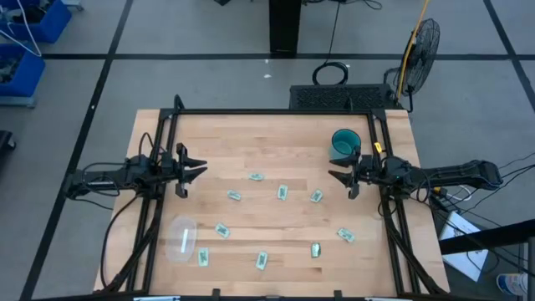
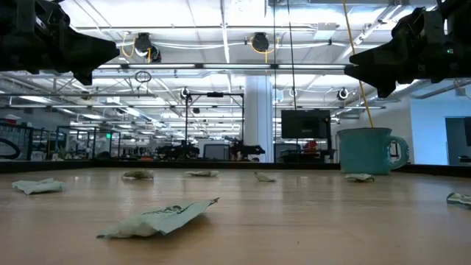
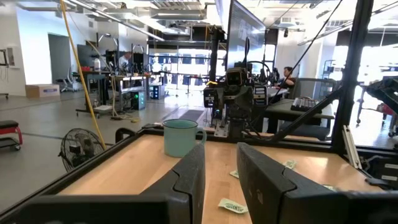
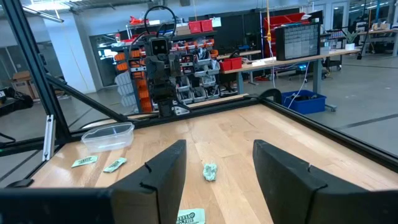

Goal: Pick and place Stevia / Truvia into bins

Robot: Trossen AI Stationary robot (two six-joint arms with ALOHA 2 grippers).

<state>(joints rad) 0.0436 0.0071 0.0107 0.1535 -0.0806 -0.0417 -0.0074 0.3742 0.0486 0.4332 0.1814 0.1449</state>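
Sachets (image 1: pixel 282 192) lie scattered across the table (image 1: pixel 276 142); clear tub (image 1: pixel 182 237) sits at its front left. Left gripper (image 1: pixel 199 170) and right gripper (image 1: pixel 336 174) hover apart, both fingers parted, holding nothing.

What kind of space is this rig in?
Likely an open robotics lab or workshop: shelving with red parts bins, workbenches with a monitor, a floor fan beside the table.

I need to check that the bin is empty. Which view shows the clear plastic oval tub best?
The high view: the clear plastic oval tub shows from above. The right wrist view shows it side-on; the others miss it.
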